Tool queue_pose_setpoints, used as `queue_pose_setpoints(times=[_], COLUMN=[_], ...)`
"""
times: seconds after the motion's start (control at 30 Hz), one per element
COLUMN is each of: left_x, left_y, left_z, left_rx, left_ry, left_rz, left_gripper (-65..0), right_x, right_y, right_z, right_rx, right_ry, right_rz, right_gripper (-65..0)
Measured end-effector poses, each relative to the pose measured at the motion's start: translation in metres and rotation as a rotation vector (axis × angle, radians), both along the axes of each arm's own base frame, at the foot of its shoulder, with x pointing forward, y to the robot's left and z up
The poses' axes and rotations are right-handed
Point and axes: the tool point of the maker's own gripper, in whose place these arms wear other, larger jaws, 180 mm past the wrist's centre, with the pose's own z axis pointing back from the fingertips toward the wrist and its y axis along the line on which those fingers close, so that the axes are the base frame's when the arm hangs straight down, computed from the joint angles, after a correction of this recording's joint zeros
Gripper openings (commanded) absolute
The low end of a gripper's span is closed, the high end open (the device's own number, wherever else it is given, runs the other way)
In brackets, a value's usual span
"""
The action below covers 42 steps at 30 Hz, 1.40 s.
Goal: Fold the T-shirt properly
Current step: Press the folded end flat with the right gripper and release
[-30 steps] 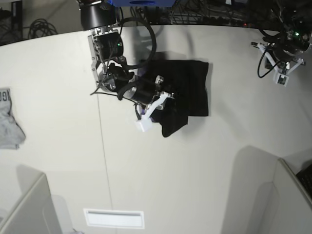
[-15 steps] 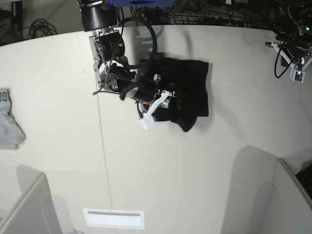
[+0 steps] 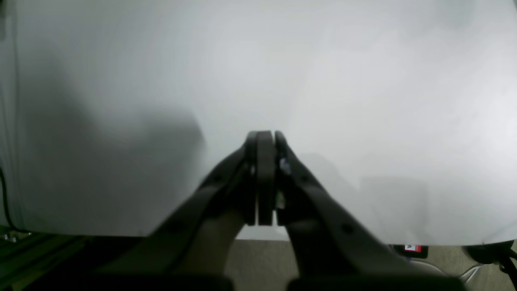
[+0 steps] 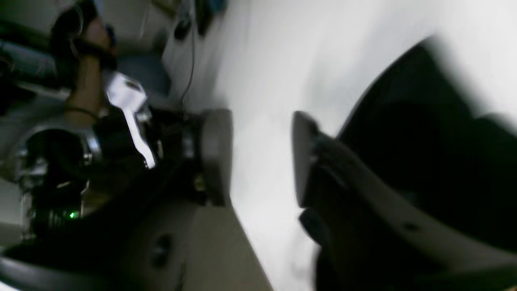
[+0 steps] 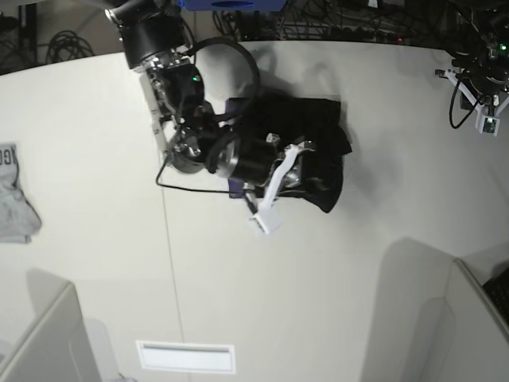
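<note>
The black T-shirt (image 5: 314, 139) lies bunched on the white table, back of centre, with a sliver of purple (image 5: 234, 188) at its left edge. My right gripper (image 5: 304, 165) hovers over its front part. In the blurred right wrist view this gripper (image 4: 260, 157) is open, with bare table between the jaws and the black cloth (image 4: 424, 121) beside and under one finger (image 4: 303, 157). My left gripper (image 5: 483, 111) is at the far back right, away from the shirt. In the left wrist view it (image 3: 264, 135) is shut and empty above bare table.
A small light-grey garment (image 5: 12, 199) lies at the left table edge. Cables and stands run along the back edge (image 5: 334, 24). Grey partition panels (image 5: 469, 318) stand at the front right and front left (image 5: 48, 342). A white label plate (image 5: 187, 356) sits near the front.
My right arm swung rightward over the shirt, and the shirt's front corner moved right with it and bunched up. My left arm stayed at the far back right.
</note>
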Motion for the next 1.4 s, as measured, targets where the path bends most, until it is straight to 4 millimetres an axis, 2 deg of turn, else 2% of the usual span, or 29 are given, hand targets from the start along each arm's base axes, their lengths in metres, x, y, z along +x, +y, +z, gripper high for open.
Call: queue_pose_setpoints(times=[0.07, 0.13, 0.2, 0.33, 0.5, 0.6, 0.77, 0.87, 0.97, 1.03, 1.1, 1.17, 1.23, 1.3, 1.4], left_x=[0.0, 0.0, 0.0, 0.0, 0.0, -0.001, -0.001, -0.001, 0.0, 0.001, 0.0, 0.001, 0.001, 0.001, 0.0], left_y=[0.0, 0.0, 0.0, 0.0, 0.0, 0.0, 0.0, 0.0, -0.001, 0.0, 0.001, 0.0, 0.0, 0.001, 0.0], left_z=[0.0, 0.0, 0.0, 0.0, 0.0, 0.0, 0.0, 0.0, 0.0, 0.0, 0.0, 0.0, 0.0, 0.001, 0.0], left_rx=[-0.001, 0.0, 0.0, 0.0, 0.0, 0.0, -0.001, 0.0, -0.003, 0.0, 0.002, -0.002, 0.0, 0.001, -0.001], left_ry=[-0.001, 0.0, 0.0, 0.0, -0.001, 0.003, 0.002, 0.002, -0.002, -0.004, -0.002, -0.005, -0.004, -0.004, -0.004], left_rz=[0.0, 0.0, 0.0, 0.001, 0.001, 0.001, 0.001, 0.001, 0.002, 0.0, 0.001, 0.0, 0.0, 0.0, 0.001], left_gripper=[-65.0, -65.0, -65.0, -65.0, -65.0, -65.0, -65.0, -65.0, -65.0, -65.0, -65.0, -65.0, -65.0, -65.0, -65.0], right_x=[0.004, 0.004, -0.002, -0.028, -0.032, -0.036, -0.054, -0.05, -0.05, -0.057, -0.065, -0.051, -0.028, -0.013, -0.009], right_y=[-0.025, -0.048, -0.061, -0.069, -0.075, -0.073, -0.049, -0.042, -0.015, 0.004, 0.009, 0.0, -0.02, -0.04, -0.053], right_z=[-0.003, -0.021, -0.038, -0.069, -0.094, -0.096, -0.095, -0.089, -0.073, -0.06, -0.046, -0.03, -0.024, -0.028, -0.044], right_rx=[-0.065, -0.138, -0.183, -0.224, -0.259, -0.259, -0.258, -0.276, -0.256, -0.224, -0.211, -0.196, -0.195, -0.231, -0.26], right_ry=[-0.002, 0.036, 0.071, 0.176, 0.244, 0.253, 0.251, 0.208, 0.15, 0.131, 0.147, 0.129, 0.117, 0.118, 0.171], right_rz=[-0.049, -0.079, -0.091, -0.082, -0.099, -0.088, 0.007, 0.04, 0.109, 0.154, 0.176, 0.108, 0.023, -0.036, -0.061], right_gripper=[-65.0, -65.0, -65.0, -65.0, -65.0, -65.0, -65.0, -65.0, -65.0, -65.0, -65.0, -65.0, -65.0, -65.0, -65.0])
